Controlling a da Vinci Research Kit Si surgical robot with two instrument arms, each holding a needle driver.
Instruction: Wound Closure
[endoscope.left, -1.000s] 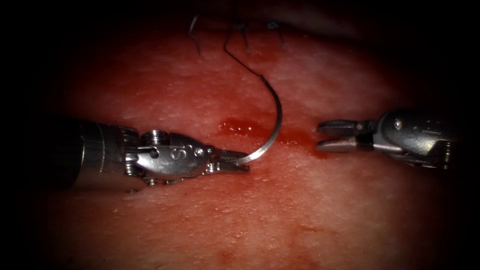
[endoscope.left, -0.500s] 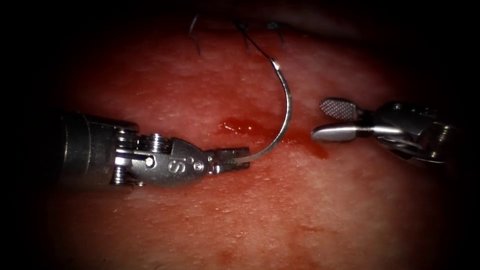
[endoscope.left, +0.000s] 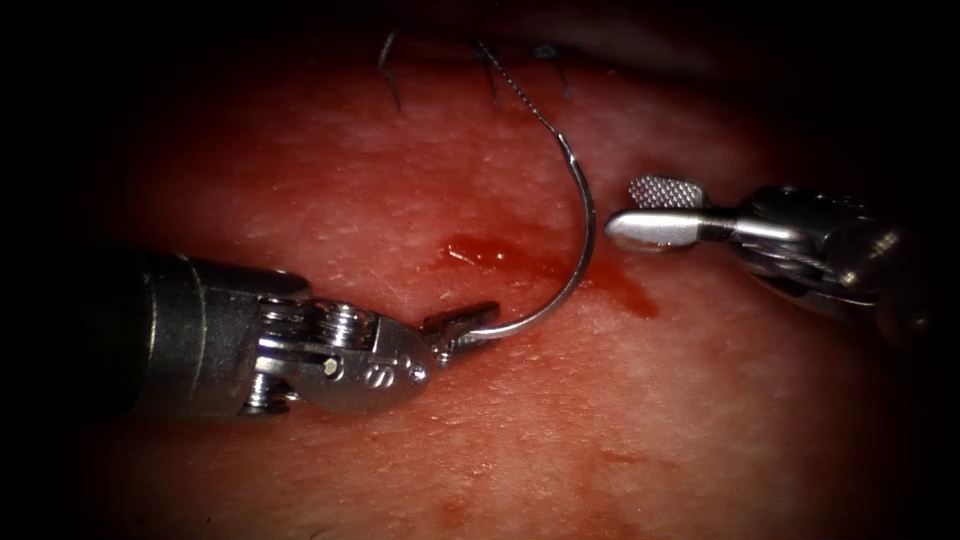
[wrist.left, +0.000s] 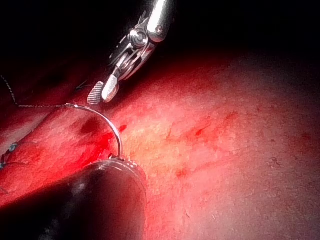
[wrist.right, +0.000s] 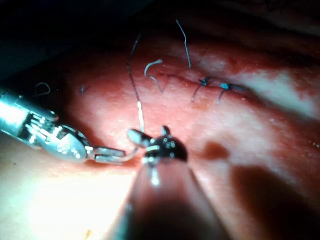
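- While the left tool (endoscope.left: 465, 332) clamps the curved needle (endoscope.left: 578, 260) near its tip end, needle arcs free above tissue (endoscope.left: 620, 420), not in it.
- Right tool (endoscope.left: 650, 210): jaws parted, holding nothing, just R of needle.
- Thread (endoscope.left: 515, 85) runs from needle's tail up to stitches.

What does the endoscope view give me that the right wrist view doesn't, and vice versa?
Endoscope view: the needle's full curve, clear of the tissue, the red fluid beside it, and the right tool's jaws open, holding nothing. Right wrist view: the stitches tied along the cut, with loose thread ends standing up. Both: the left tool shut on the needle near its pointed end, and the thread trailing from the other end.
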